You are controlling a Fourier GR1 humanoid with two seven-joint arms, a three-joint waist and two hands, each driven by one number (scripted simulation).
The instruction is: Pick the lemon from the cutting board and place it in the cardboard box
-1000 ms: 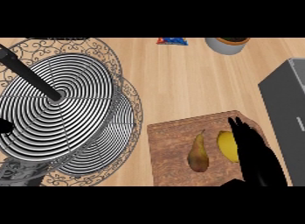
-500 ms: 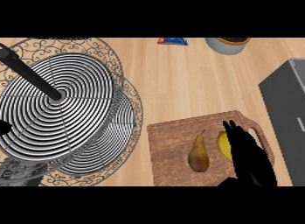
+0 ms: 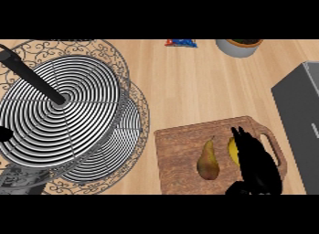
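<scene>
Right hand (image 3: 257,167) over lemon (image 3: 233,149) on cutting board (image 3: 182,157), fingers extended, nothing held. Pear (image 3: 208,160) beside. Grasp, lift, transfer to box (image 3: 303,114) remain.

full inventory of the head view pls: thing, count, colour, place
counter: 1, light wood, whole background
wire stand with striped round tiers: 1, dark metal, black-and-white stripes, left half
cutting board: 1, brown wood, lower centre-right
pear: 1, brownish yellow, upright on the board's middle
lemon: 1, yellow, on the board right of the pear, mostly hidden by the hand
box: 1, grey, right edge, open top partly in view
pot or bowl: 1, pale with dark contents, top edge, cut off
small packet: 1, blue and red, top edge, cut off
right hand: 1, black, over the board's right side, fingers against the lemon; whether they curl round it can't be told
left hand: not in view
</scene>
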